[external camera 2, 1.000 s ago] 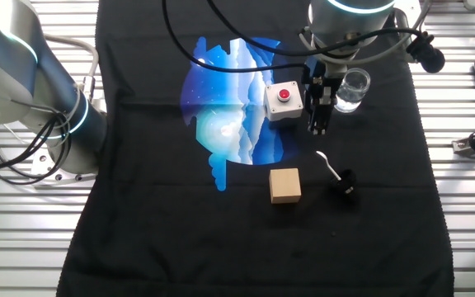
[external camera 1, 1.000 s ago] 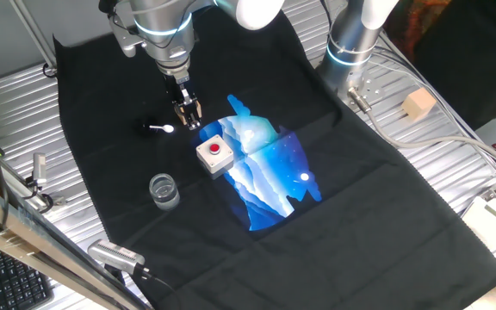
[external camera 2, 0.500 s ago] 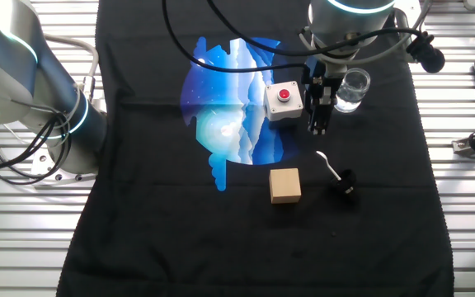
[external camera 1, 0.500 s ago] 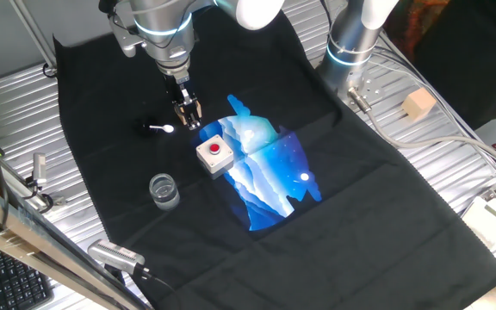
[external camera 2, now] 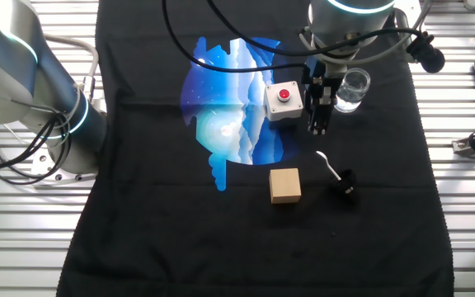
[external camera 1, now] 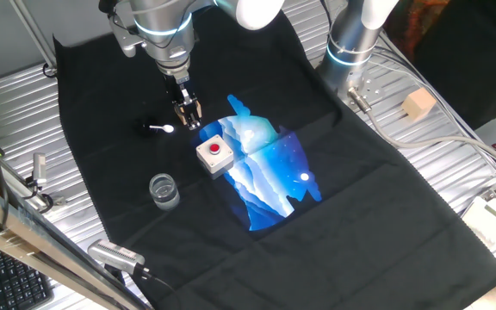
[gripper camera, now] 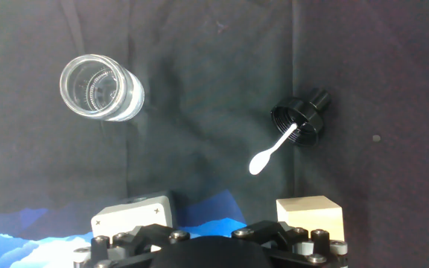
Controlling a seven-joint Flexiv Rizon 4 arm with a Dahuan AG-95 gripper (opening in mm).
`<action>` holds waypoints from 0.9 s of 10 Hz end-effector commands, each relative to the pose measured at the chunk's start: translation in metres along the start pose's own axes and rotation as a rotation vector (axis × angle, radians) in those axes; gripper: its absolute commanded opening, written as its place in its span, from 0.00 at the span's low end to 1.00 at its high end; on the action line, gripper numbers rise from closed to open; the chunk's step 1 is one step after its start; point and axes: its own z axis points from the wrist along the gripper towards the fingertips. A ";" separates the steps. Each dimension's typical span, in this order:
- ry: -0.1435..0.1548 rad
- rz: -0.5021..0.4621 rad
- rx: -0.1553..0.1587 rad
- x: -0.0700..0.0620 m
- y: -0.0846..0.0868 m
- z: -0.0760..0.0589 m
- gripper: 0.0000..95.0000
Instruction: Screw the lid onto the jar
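The lid [gripper camera: 302,119] is a black screw cap lying on the black cloth, with a small white spoon-like piece [gripper camera: 268,155] sticking out of it. It also shows as the lid [external camera 1: 151,127] and the lid [external camera 2: 345,183] in the fixed views. The jar [gripper camera: 101,88] is a short clear cylinder standing open-topped, also seen as the jar [external camera 1: 164,190] and the jar [external camera 2: 353,89]. My gripper [external camera 1: 189,122] hangs above the cloth between the two, nearer the lid, touching neither; the gripper [external camera 2: 317,124] holds nothing. The hand view shows only the hand's base, so I cannot read the finger gap.
A white box with a red button [external camera 1: 214,155] sits just beside the gripper on the blue print. A tan wooden cube [external camera 2: 285,185] lies near the lid. A second grey arm [external camera 2: 31,91] stands at the cloth's edge. Ribbed metal table [external camera 1: 455,129] surrounds the cloth.
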 end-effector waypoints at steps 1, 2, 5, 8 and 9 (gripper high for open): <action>-0.095 -0.081 0.005 0.000 0.000 0.000 0.00; -0.094 -0.069 -0.037 0.000 0.000 -0.001 0.00; -0.092 -0.069 -0.034 0.000 0.000 -0.001 0.00; -0.092 -0.068 -0.034 0.000 0.000 -0.001 0.00; -0.092 -0.067 -0.035 0.000 0.000 -0.001 0.00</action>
